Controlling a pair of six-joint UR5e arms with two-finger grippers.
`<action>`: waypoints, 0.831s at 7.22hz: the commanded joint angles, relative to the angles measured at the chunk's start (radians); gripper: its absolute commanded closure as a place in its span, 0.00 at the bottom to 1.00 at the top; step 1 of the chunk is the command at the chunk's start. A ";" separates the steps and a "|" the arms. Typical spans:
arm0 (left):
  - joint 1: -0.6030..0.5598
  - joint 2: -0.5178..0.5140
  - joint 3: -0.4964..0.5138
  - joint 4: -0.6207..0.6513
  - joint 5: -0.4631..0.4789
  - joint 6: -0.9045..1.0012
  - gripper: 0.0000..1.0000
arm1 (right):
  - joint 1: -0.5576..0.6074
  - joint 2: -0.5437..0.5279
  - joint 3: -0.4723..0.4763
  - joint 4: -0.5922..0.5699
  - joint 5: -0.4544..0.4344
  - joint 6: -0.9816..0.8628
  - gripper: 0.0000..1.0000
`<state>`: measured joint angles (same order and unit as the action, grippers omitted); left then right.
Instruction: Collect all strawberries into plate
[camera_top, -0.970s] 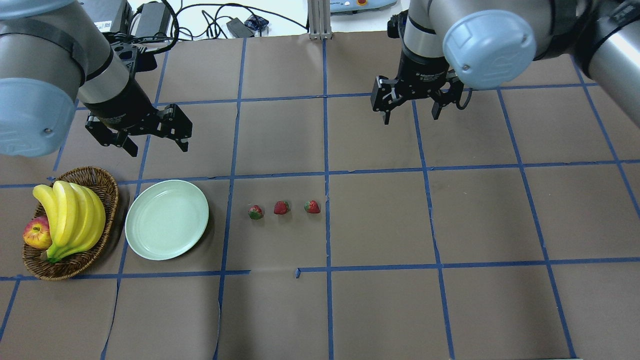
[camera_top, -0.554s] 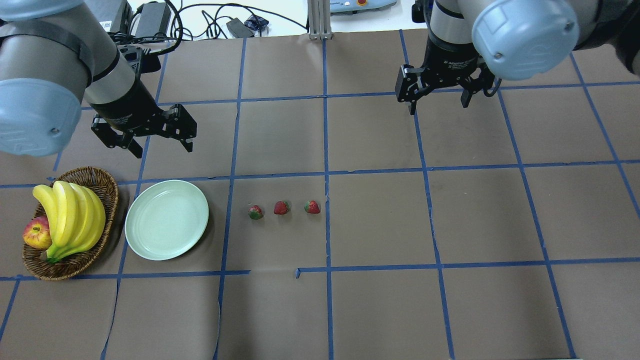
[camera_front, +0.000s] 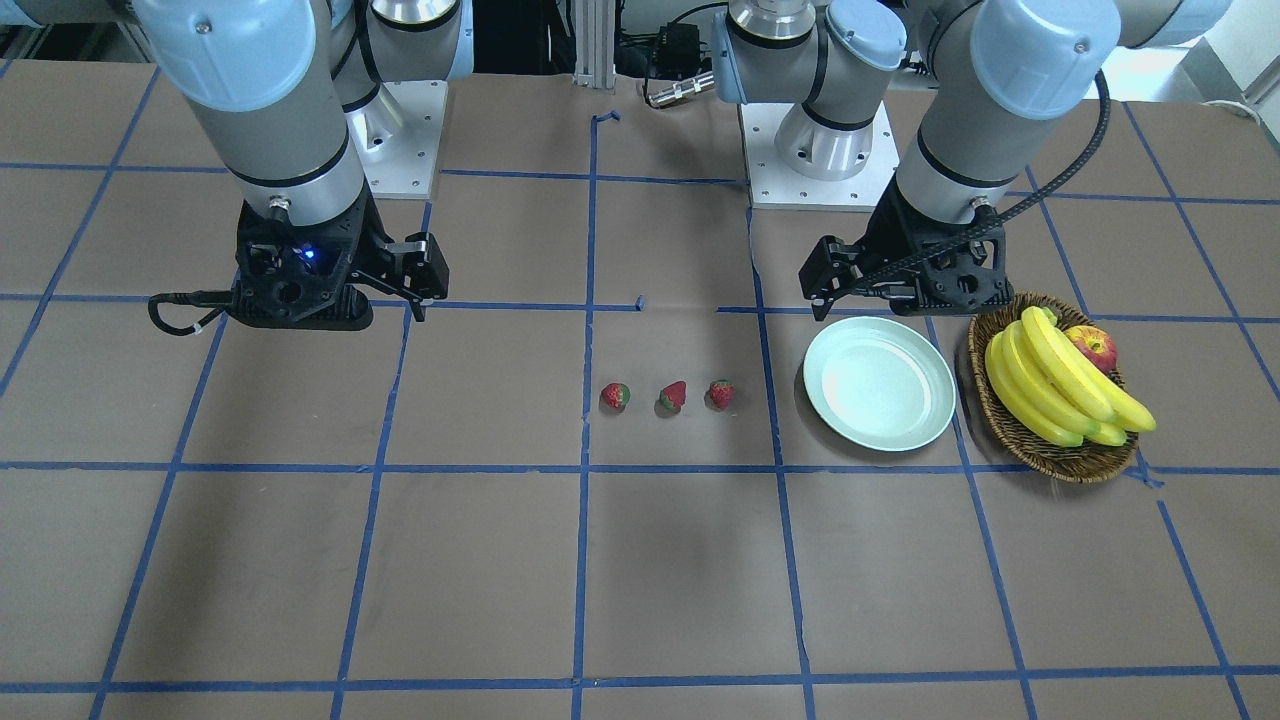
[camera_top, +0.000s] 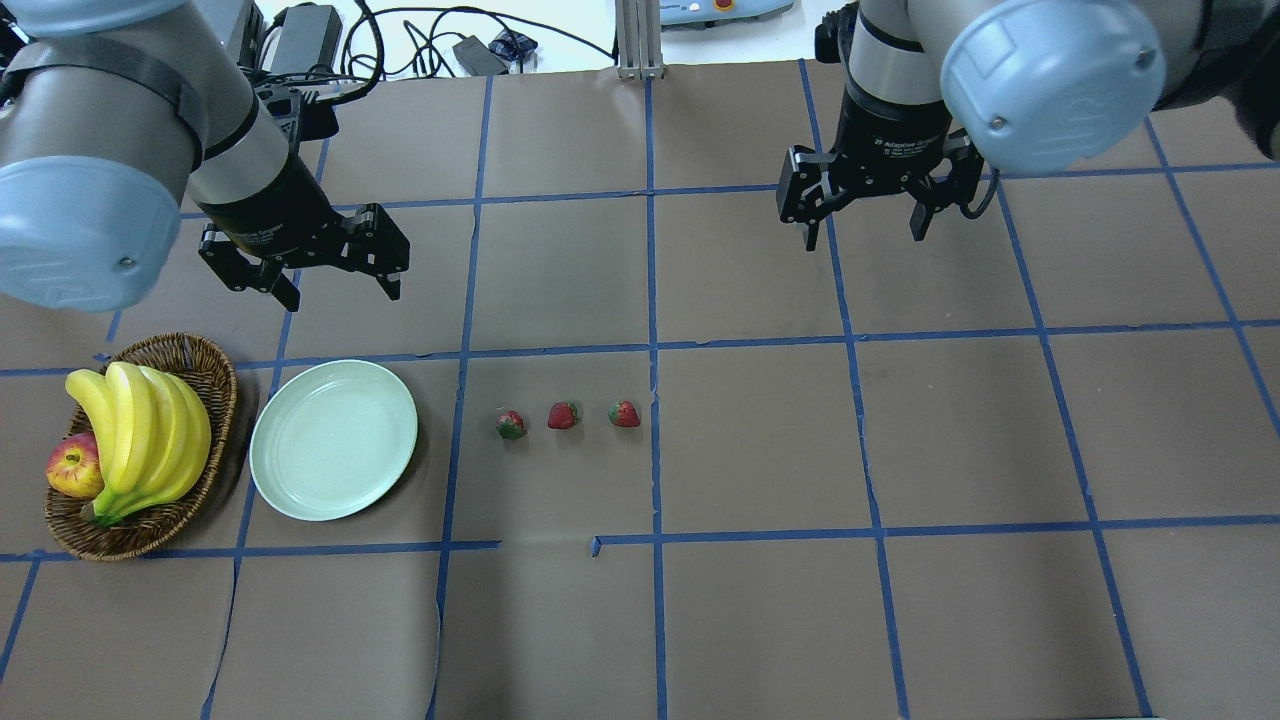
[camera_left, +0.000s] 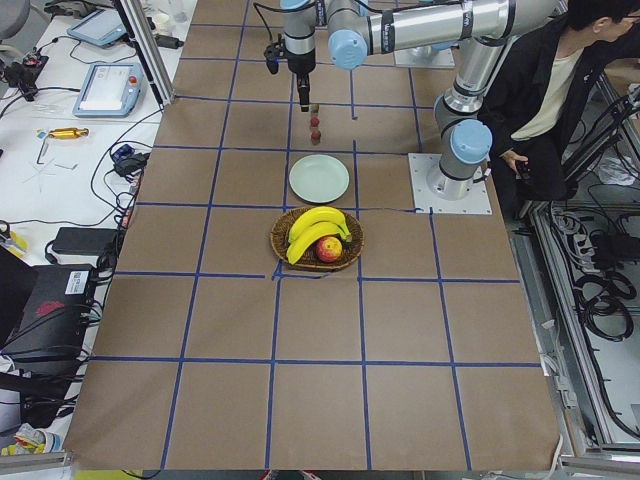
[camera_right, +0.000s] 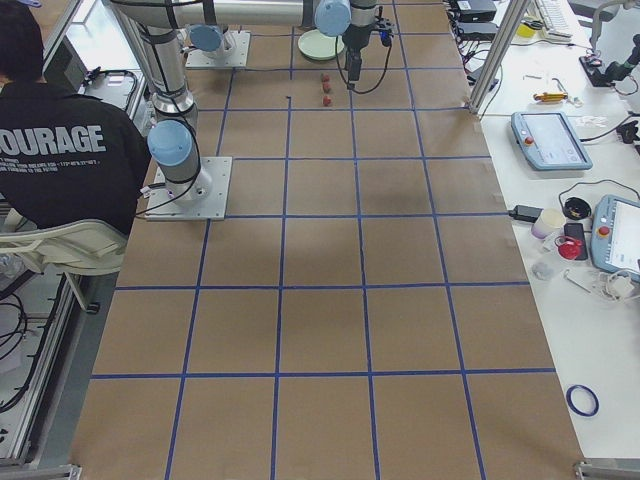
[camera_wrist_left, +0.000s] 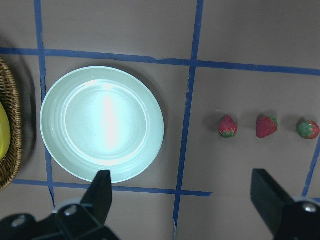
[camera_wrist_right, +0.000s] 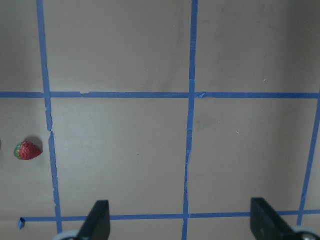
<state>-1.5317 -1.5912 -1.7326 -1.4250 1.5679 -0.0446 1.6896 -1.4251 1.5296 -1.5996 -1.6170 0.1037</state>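
Table (camera_top: 760, 450) covered in brown paper, gridded with blue tape; cables and power bricks along the far edge.

Writing: the right gripper (camera_top: 863, 235) has white print on its body, readable in part as "2F Adaptive G…". Print on the left gripper (camera_top: 342, 290) is too small to read. An operator (camera_right: 60, 130) in the right side view wears a black top lettered "OURAGE".

Overhead layout: three strawberries (camera_top: 563, 415) in a short row on the paper, none touching. Plate (camera_top: 333, 440) lies at their 9 o'clock, near but apart, with nothing on it. Basket (camera_top: 215, 370) sits at the plate's 9 o'clock, just beside it, holding bananas (camera_top: 150, 430) and an apple (camera_top: 72, 468).

Views compared: the left wrist camera takes in the whole plate and all three strawberries. The right wrist camera catches only one strawberry (camera_wrist_right: 27, 150), at the frame's 9 o'clock, and otherwise bare paper. Only the front view shows a blue light (camera_front: 305, 255) lit on the right wrist.

Grippers: both hang above the table with jaws spread wide, gripping nothing. From the left gripper, the plate is at 6 o'clock and the strawberries at 4 o'clock. From the right gripper, the strawberries are at 8 o'clock, well apart.
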 joint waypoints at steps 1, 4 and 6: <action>-0.082 -0.027 -0.005 0.008 0.000 -0.027 0.00 | 0.001 0.002 0.040 -0.054 -0.007 0.004 0.00; -0.116 -0.096 -0.088 0.092 -0.074 -0.047 0.00 | -0.001 0.012 0.044 -0.049 -0.001 0.004 0.00; -0.116 -0.175 -0.134 0.252 -0.071 -0.049 0.00 | -0.007 0.021 0.070 -0.060 -0.015 -0.004 0.00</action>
<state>-1.6467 -1.7167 -1.8375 -1.2600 1.4978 -0.0915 1.6858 -1.4081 1.5829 -1.6519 -1.6241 0.1050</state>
